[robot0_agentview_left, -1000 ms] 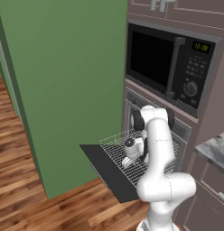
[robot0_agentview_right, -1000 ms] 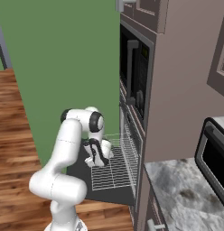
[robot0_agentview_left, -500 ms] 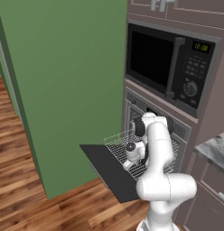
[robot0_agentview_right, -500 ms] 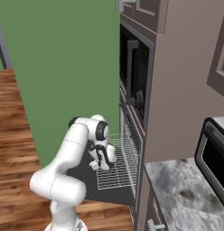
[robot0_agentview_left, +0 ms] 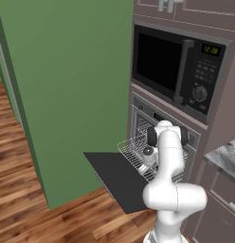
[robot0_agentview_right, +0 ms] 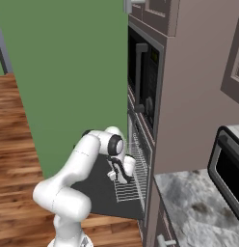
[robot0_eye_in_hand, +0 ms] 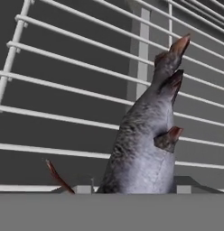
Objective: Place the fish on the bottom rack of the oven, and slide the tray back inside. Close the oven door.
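Note:
The grey fish (robot0_eye_in_hand: 145, 149), with reddish fins, stands tail-up between my fingertips, just over the bars of the bottom rack (robot0_eye_in_hand: 64, 81). My gripper (robot0_eye_in_hand: 134, 185) is shut on the fish, its tips close against both flanks. The rack (robot0_agentview_left: 131, 149) is pulled out of the oven (robot0_agentview_left: 157, 118) above the lowered black oven door (robot0_agentview_left: 114, 182). My gripper (robot0_agentview_left: 144, 165) slants down and outward at the rack's front edge. From the right side, the gripper (robot0_agentview_right: 122, 176) hangs over the rack (robot0_agentview_right: 133, 185) and the door (robot0_agentview_right: 97, 190). I cannot tell whether the fish touches the bars.
A black microwave (robot0_agentview_left: 181, 71) sits directly above the oven. A green wall (robot0_agentview_left: 67, 85) stands to the left of the open door. A marble counter (robot0_agentview_right: 193, 207) with a toaster oven (robot0_agentview_right: 230, 169) lies to the right. Wood floor (robot0_agentview_left: 24, 190) surrounds the base.
The arm has carried the hand and fish a little further toward the oven, over the pulled-out rack. The rack has slid part way into the oven; the door has not moved.

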